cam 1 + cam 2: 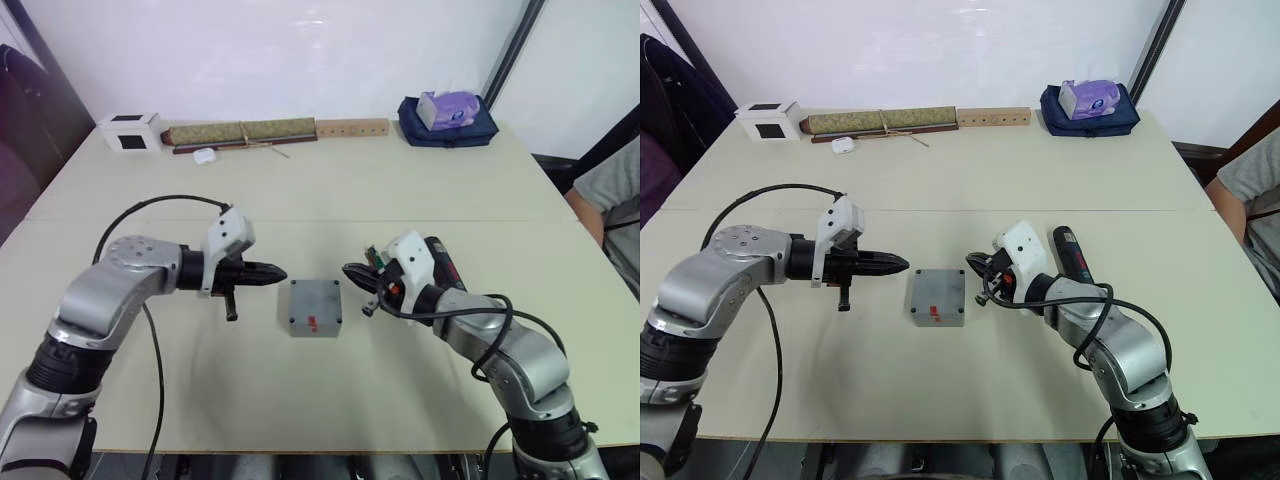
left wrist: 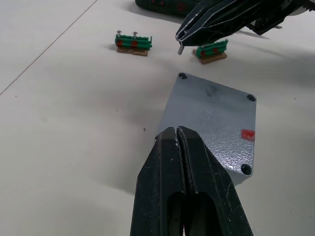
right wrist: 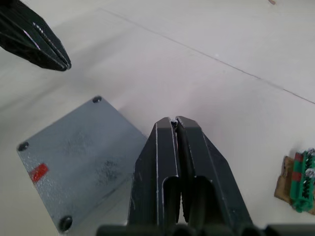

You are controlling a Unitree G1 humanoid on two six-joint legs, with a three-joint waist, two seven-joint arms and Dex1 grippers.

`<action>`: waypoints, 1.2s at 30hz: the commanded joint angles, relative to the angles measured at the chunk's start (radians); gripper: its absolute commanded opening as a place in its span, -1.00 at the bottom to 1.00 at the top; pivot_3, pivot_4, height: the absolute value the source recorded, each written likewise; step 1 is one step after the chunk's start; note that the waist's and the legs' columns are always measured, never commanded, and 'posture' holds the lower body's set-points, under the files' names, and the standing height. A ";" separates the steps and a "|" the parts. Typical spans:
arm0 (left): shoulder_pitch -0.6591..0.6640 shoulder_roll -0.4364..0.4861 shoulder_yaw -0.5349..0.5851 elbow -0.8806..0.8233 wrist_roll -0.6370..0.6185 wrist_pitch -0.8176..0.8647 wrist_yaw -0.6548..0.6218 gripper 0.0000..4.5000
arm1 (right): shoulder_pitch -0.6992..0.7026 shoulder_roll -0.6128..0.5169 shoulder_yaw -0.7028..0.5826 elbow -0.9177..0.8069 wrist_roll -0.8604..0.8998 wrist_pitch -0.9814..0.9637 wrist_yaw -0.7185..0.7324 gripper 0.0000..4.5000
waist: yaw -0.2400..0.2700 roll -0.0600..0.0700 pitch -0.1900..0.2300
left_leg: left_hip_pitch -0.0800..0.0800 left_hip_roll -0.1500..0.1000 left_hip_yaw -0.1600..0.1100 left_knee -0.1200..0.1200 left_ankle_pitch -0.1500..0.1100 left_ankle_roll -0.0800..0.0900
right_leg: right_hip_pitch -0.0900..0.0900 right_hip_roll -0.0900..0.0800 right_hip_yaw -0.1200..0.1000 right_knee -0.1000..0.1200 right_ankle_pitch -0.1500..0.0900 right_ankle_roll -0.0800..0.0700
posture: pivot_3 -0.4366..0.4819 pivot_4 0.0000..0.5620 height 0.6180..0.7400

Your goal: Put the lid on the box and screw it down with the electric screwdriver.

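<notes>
This looks like a lab or test room. A plain pale table [image 1: 330,190] stands against a bare white wall [image 1: 280,50], and a person [image 1: 1250,215] sits at its edge. Small green blocks holding screws, a grey box [image 1: 315,307] with screw holes at its corners and an electric screwdriver [image 1: 1072,255] lie on it, workshop bench gear rather than household things.

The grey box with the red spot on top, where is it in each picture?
Left eye view: the box sits on the table between the two grippers.
Right eye view: the same place, between the grippers.
Left wrist view: just beyond the left gripper, whose fingers are shut.
Right wrist view: beside the shut right gripper.
Shared landmark: the red mark on the lid.
</notes>
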 commanded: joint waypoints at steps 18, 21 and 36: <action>-0.012 -0.002 -0.005 -0.031 -0.001 -0.016 0.003 -1.00 | 0.022 0.014 0.034 -0.029 -0.013 -0.054 0.016 -0.99 | 0.000 0.000 0.000 | 0.000 0.000 0.000 0.000 0.000 0.000 | 0.000 0.000 0.000 0.000 0.000 0.000 | -0.05 -0.47 1.00; -0.009 -0.004 -0.004 -0.031 0.000 -0.017 0.005 -1.00 | 0.020 0.015 0.034 -0.031 -0.011 -0.052 0.020 -0.99 | 0.000 0.000 0.000 | 0.000 0.000 0.000 0.000 0.000 0.000 | 0.000 0.000 0.000 0.000 0.000 0.000 | -0.05 -0.47 1.00; -0.007 -0.009 -0.007 -0.032 0.005 -0.023 0.015 -1.00 | 0.021 0.005 0.077 0.023 -0.068 -0.087 0.040 -0.99 | 0.000 0.000 0.000 | 0.000 0.000 0.000 0.001 0.000 0.000 | 0.000 0.000 0.000 0.000 0.000 0.000 | -0.05 -0.47 1.00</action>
